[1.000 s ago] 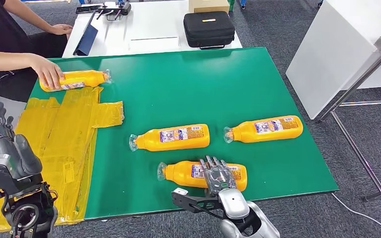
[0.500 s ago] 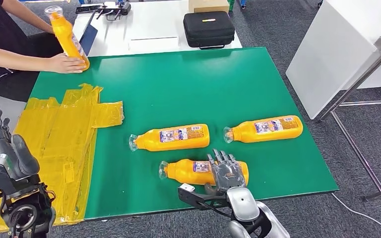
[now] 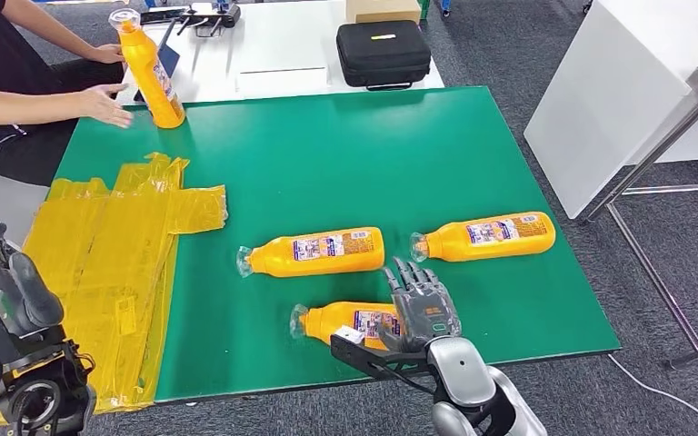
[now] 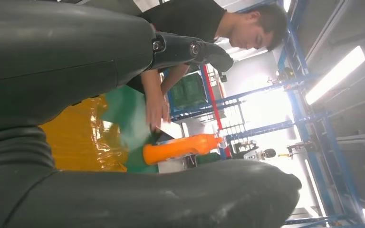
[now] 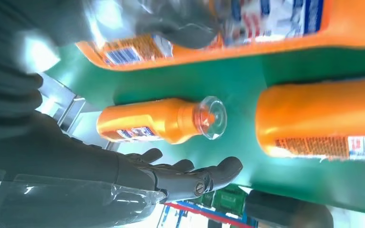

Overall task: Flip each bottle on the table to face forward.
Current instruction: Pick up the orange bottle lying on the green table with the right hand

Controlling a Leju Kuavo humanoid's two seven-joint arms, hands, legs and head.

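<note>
Currently the right hand (image 3: 424,309) is over the base end of the nearest bottle (image 3: 350,322), which lies on its side at the near edge of the green counter (image 3: 373,154), cap pointing away to the hand's left. Fingers spread and raised; from the head view I cannot tell whether the palm or thumb touches the bottle, and nothing shows a closed grasp. The right wrist view is blurred close to the hand.

Step in hand, as I judge it: working on the nearest bottle, grasp not made. The next move calls for the fingers to close around the bottle body near its base, then a roll or lift to turn the bottle the wanted way. The smooth round body may slip or roll off toward the counter edge just beside the hand.

Left hand (image 3: 0,272) is well away to the far left, off the counter, fingers apart, holding nothing.

Count:
- Bottles, orange: four. Three lying down: the nearest bottle under the hand, the middle bottle (image 3: 314,252) just beyond it, the right bottle (image 3: 486,235) beyond the hand and to its right. One upright bottle (image 3: 150,73) at the far left corner, beside a person's hand (image 3: 100,102).
- Yellow plastic sheet (image 3: 109,245): one.
- Black case (image 3: 383,53): one, on the white table beyond.
</note>
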